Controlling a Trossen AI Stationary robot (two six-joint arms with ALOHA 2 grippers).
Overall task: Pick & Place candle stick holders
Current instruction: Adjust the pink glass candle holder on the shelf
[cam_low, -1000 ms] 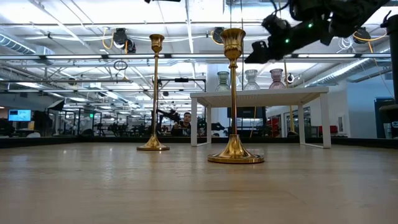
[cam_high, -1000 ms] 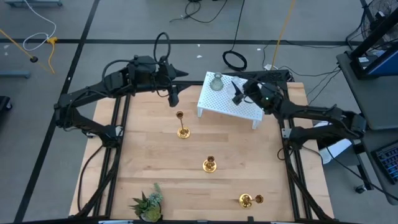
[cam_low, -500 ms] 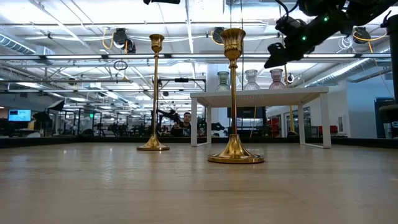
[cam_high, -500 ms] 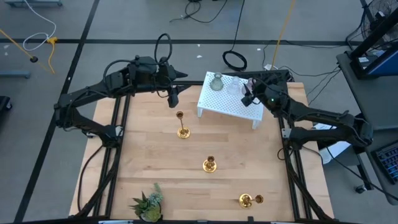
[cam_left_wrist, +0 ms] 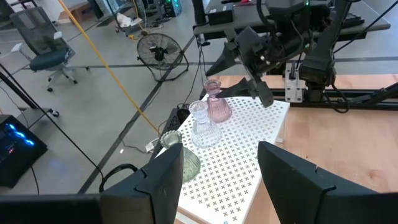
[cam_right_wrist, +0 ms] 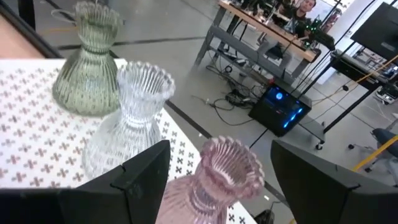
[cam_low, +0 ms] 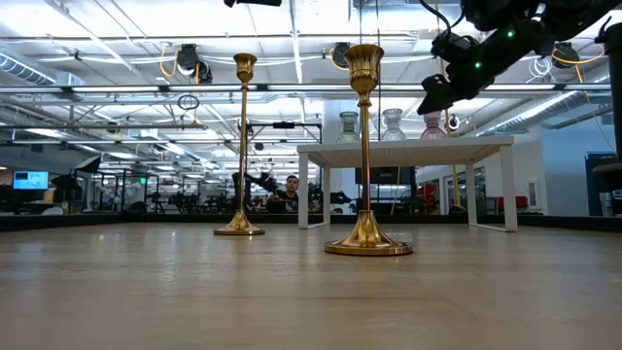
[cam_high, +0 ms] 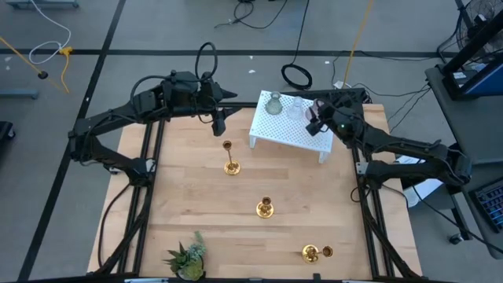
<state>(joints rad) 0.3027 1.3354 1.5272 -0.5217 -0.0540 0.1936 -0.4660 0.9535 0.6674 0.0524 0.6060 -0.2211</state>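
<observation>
Three glass candle stick holders stand on the white perforated rack (cam_high: 292,135): grey-green (cam_high: 273,103), clear (cam_high: 295,110) and pink (cam_right_wrist: 217,177). My right gripper (cam_right_wrist: 227,186) is open above the rack, its fingers on either side of the pink holder's top with a gap on each side. Two gold holders (cam_high: 229,157) (cam_high: 265,207) stand upright on their round bases on the table. A third gold holder (cam_high: 314,252) is near the front right and stands upright too. My left gripper (cam_high: 219,122) is open and empty above the table's far left.
A small green spiky plant (cam_high: 187,258) stands at the table's front left edge. The rack stands on legs at the far right. In the low view, two upright gold holders (cam_low: 365,146) (cam_low: 241,146) rise tall in front of the rack (cam_low: 408,146).
My right gripper has gone toward the table's right edge along the rack, from over the clear glass holder to the pink one. It has come down a little. The clear holder, covered before, now shows in the high view.
</observation>
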